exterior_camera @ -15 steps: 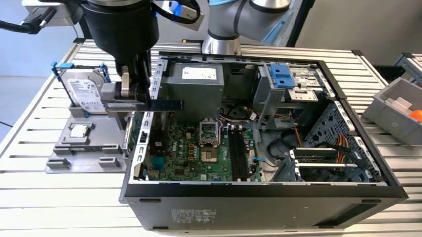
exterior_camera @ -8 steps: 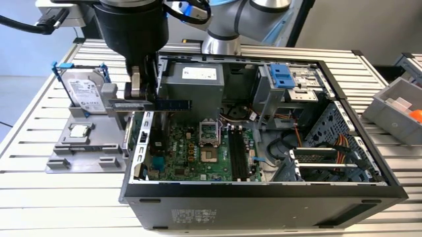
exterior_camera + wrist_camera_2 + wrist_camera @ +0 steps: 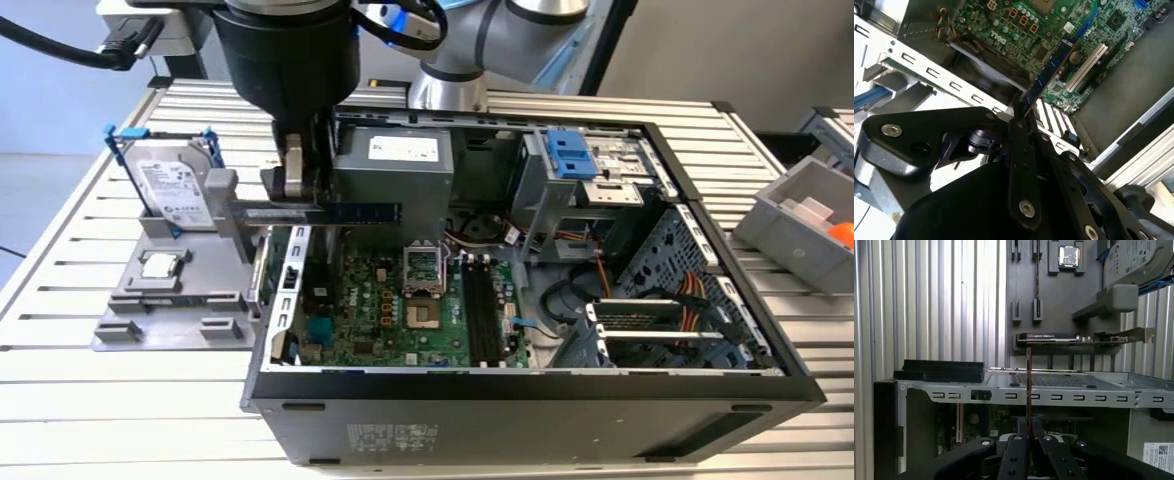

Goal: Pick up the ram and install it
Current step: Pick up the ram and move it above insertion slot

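Note:
My gripper (image 3: 296, 192) is shut on the ram (image 3: 363, 212), a thin blue-green stick that juts out level toward the exterior view's right, above the left edge of the open computer case (image 3: 534, 392). In the second wrist view the ram (image 3: 1046, 75) sticks out from between the black fingers (image 3: 1023, 150) over the green motherboard (image 3: 1019, 30). Seen edge-on in the first wrist view, the ram (image 3: 1028, 385) rises from the gripper (image 3: 1029, 432) across the case's metal rim. The black memory slots (image 3: 478, 310) lie on the motherboard, lower and further to the exterior view's right.
A grey holder plate (image 3: 174, 315) left of the case carries a silver hard drive (image 3: 174, 185) in a blue-tabbed frame and a small square processor chip (image 3: 163, 265). A power supply (image 3: 394, 165) and drive cage (image 3: 587, 165) fill the case's back. A grey bin (image 3: 801, 215) stands at the right.

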